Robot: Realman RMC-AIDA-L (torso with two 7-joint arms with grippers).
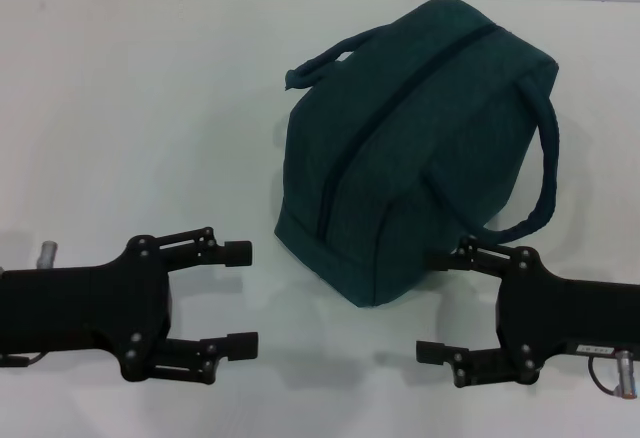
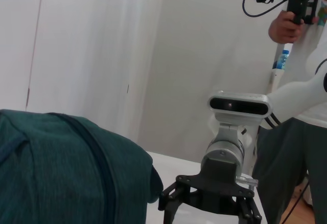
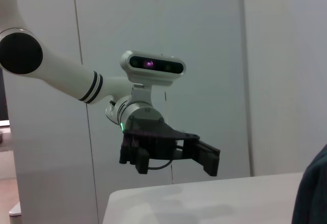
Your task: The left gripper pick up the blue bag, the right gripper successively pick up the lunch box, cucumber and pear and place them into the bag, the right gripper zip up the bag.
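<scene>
Soft rounded fabric blue bag (image 1: pixel 410 148) zipped, left pincer (image 1: pixel 240 298) released, right pincer (image 1: pixel 435 303) released

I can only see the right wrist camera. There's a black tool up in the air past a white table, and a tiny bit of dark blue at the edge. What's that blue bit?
Observer: It's a big dark teal-blue fabric bag with two loop handles, sitting on the white table.
Operator: Is it open?
Observer: No, the zipper along its top looks closed.
Operator: Where's my own tool?
Observer: Your black two-fingered right tool is open, low beside the bag's near corner. The left tool faces it from the other side, open and apart from the bag.
</scene>
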